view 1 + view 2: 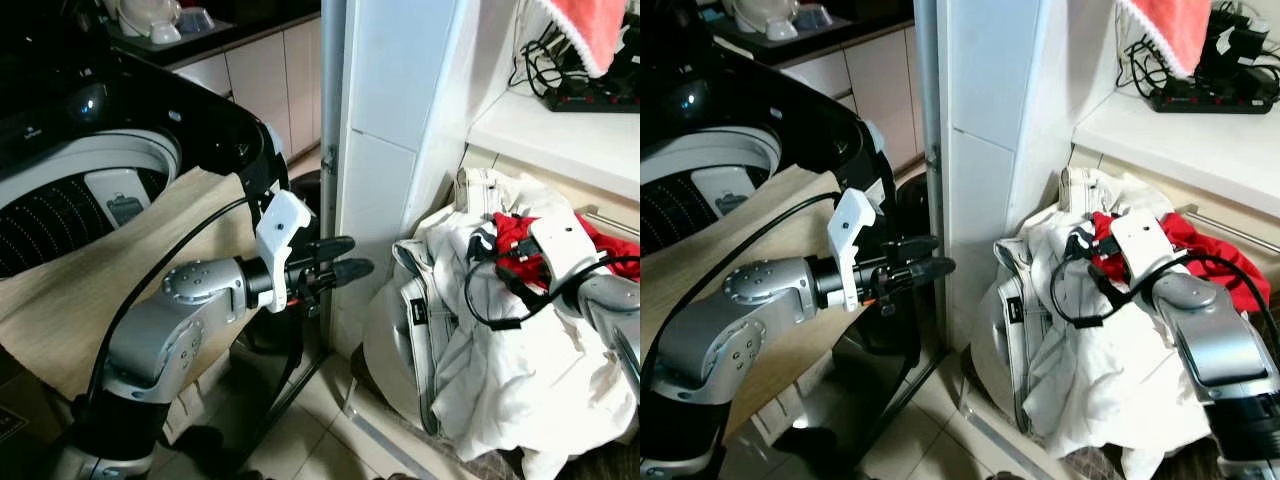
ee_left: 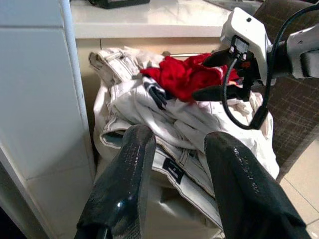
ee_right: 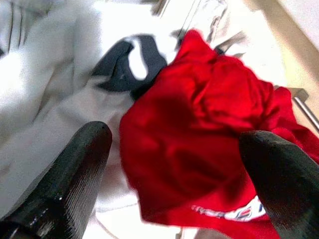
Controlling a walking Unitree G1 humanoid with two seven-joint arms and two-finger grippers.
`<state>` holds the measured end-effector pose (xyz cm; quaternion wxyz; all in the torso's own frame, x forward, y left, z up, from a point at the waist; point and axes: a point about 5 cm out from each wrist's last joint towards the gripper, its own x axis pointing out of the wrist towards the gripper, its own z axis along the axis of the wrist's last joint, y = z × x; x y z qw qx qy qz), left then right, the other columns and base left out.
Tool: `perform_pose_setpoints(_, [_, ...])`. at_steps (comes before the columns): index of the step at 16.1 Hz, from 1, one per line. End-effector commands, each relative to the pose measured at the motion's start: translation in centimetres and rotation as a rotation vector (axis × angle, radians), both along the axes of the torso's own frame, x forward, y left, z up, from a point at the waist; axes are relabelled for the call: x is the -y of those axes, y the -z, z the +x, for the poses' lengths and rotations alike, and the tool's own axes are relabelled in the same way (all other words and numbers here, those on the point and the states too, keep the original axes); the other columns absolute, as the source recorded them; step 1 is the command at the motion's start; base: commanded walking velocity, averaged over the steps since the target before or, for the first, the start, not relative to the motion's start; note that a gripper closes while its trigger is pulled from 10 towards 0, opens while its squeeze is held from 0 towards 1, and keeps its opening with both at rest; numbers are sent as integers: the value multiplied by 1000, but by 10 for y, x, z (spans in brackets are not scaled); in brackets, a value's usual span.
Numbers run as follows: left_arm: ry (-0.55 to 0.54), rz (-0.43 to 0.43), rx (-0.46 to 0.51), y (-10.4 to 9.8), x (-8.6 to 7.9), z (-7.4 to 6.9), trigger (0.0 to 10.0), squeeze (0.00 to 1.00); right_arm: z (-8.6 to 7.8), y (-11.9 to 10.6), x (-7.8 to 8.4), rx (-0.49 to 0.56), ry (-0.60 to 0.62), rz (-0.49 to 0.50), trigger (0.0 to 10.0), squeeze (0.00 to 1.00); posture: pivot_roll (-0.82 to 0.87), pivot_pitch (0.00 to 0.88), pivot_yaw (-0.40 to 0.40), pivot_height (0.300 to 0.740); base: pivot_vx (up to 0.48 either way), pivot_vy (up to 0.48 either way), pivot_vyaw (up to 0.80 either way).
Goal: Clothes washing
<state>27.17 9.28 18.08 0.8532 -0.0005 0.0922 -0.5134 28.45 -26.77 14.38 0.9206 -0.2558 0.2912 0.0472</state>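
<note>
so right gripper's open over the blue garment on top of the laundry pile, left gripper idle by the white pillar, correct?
One thing is off: the garment is red, not blue. The right wrist view shows the red garment between the open jaws of the right gripper, lying on the laundry pile. The rest holds: the left gripper hangs by the white pillar, holding nothing.

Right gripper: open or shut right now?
Open. The right gripper has its two fingers spread wide on either side of the red garment atop the white clothes, not yet closed on it.
</note>
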Motion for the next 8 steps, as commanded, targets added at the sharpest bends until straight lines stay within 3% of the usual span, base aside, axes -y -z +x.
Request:
perform_pose_setpoints(1, [25, 18, -8, -1, 1, -5, 10000, 0, -4, 2, -3, -27, -59, -39, 10000, 0, -81, 0, 44, 740, 0, 0, 0])
perform_pose_setpoints(8, [113, 64, -73, 6, 0, -16, 10000, 0, -11, 0, -2, -108, -207, -133, 10000, 0, -85, 0, 46, 740, 0, 0, 0])
